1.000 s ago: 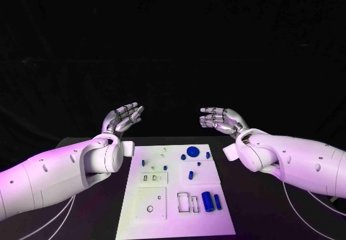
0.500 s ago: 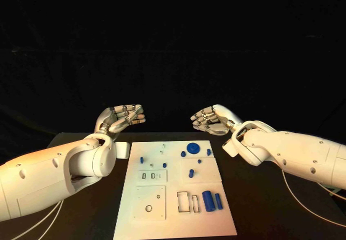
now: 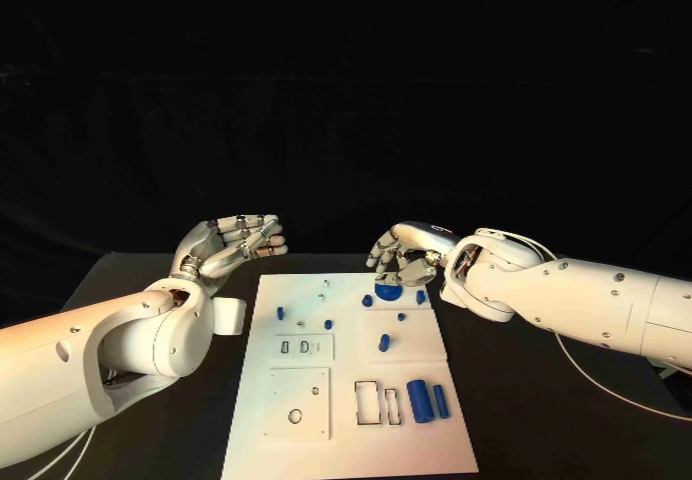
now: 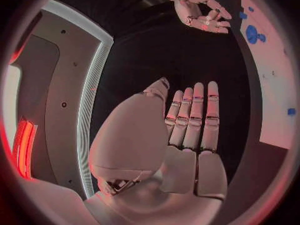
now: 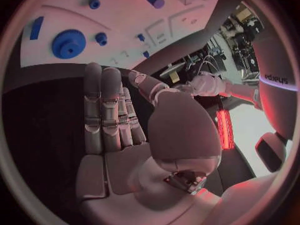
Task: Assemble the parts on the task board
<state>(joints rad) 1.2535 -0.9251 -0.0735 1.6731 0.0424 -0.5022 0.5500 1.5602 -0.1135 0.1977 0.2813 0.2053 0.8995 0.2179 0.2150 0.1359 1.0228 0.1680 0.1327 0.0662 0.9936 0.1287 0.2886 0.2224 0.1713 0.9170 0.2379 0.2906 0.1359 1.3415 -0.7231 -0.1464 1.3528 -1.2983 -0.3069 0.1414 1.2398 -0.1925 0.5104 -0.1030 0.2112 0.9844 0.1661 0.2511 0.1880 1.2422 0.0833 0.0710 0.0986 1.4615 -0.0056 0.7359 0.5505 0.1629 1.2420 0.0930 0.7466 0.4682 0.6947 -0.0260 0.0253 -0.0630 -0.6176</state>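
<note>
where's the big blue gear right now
In the head view the gear sits at the white board's far end, right of centre, just under the right hand's fingers.

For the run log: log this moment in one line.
left hand: open, raised | right hand: open, above round blue gear | white task board: parts untouched

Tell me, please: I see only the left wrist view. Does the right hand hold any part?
Observer: No. The right wrist view shows the right hand with straight fingers and a bare palm.
Operator: What lies at the near end of the task board?
Observer: A thick blue cylinder lies on the task board, with a thinner blue cylinder beside it.
Operator: Where is the right hand over the board?
Observer: In the head view it hangs at the far edge, just over the blue gear. It does not touch it.
</note>
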